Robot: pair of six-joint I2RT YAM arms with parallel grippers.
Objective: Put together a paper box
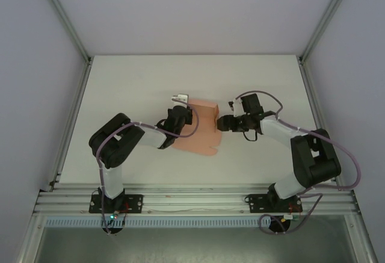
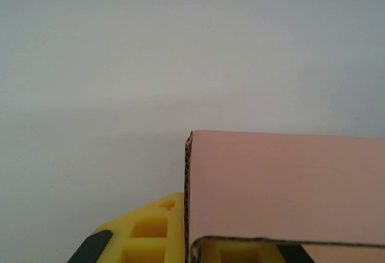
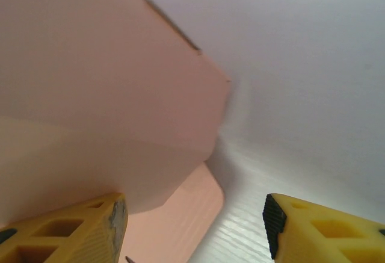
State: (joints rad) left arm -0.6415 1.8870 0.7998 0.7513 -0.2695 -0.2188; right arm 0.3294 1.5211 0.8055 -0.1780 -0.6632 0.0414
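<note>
White table (image 1: pixel 120 88) inside a grey-walled frame carries the paper box (image 1: pixel 203 133) at its centre, part folded, with one panel raised and rounded flaps lying flat toward the arms. The left gripper (image 1: pixel 179 112) is clamped on the raised panel at the box's left side. The right gripper (image 1: pixel 223 122) sits at the box's right edge with its fingers (image 3: pixel 90 230) apart and a pink flap beside one of them. The step looks like folding up the sides. Next, the right jaws need to close on that flap while the left one steadies the box.
</note>
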